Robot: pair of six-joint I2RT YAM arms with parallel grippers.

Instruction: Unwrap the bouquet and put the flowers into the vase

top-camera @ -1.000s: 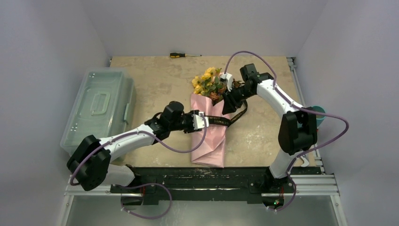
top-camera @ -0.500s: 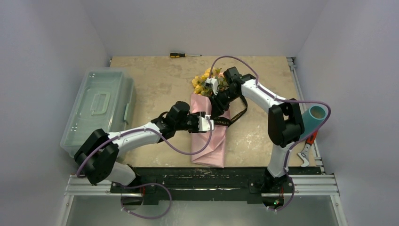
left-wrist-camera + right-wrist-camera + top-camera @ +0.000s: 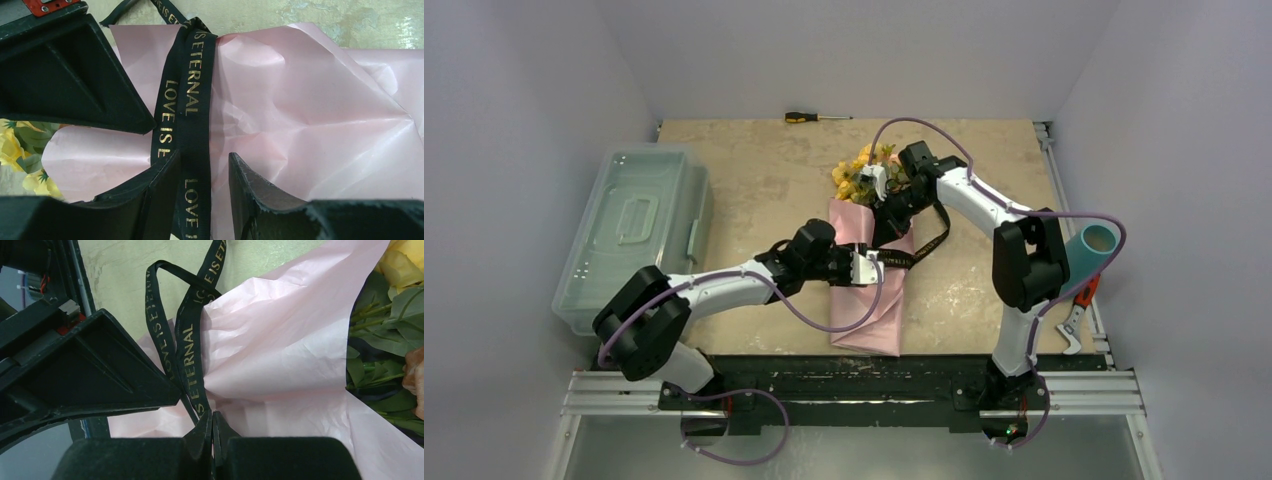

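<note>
The bouquet (image 3: 869,300) lies mid-table in its pink paper cone, with the yellow and peach flowers (image 3: 856,175) at the far end. A black ribbon (image 3: 924,240) with gold lettering crosses the cone's waist. My left gripper (image 3: 869,265) comes in from the left; in the left wrist view it (image 3: 205,155) stands open, astride the ribbon (image 3: 187,100) on the paper. My right gripper (image 3: 212,414) is shut, its tips pinching the ribbon (image 3: 192,350) where it meets the paper (image 3: 280,340). The teal vase (image 3: 1092,250) lies at the right edge behind the right arm.
A translucent lidded box (image 3: 634,230) fills the table's left side. A screwdriver (image 3: 816,117) lies at the far edge. A red-handled tool (image 3: 1074,315) rests by the right rail below the vase.
The right arm swung left over the cone's mouth, uncovering the vase, then its jaws closed on the ribbon. The left gripper slid slightly right along the cone, still open.
</note>
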